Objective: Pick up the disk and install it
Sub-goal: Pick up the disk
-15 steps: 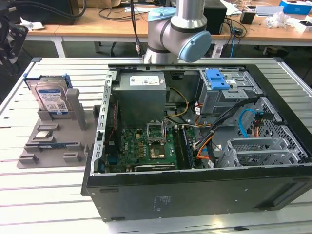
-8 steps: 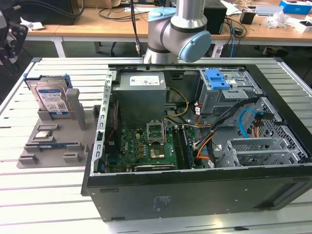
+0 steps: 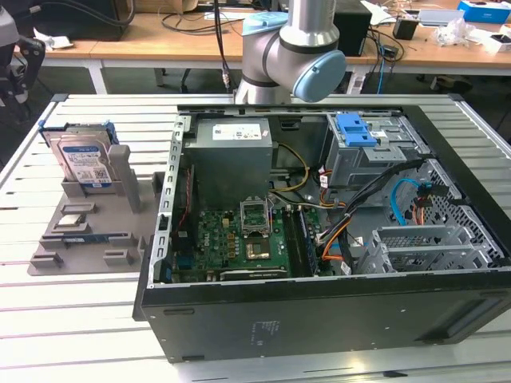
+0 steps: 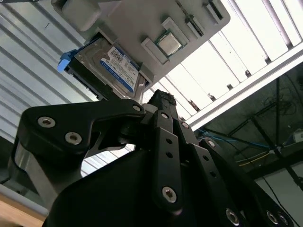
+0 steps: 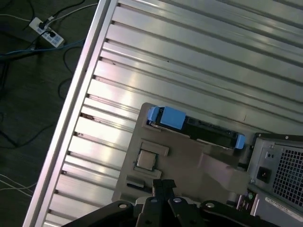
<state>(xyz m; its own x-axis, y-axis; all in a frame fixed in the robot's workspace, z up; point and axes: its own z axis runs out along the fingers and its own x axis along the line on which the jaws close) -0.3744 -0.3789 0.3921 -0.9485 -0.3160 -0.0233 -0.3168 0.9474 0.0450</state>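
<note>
While the disk [image 3: 80, 155] stands upright, its white-and-blue label [image 4: 120, 68] can be seen

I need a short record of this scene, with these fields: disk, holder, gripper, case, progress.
disk: upright on its edge in the holder, not held
holder: grey tray, at the exterior view's left of the case
gripper: shut, empty, apart from the disk
case: open, inner parts visible
progress: disk not yet picked up
</note>
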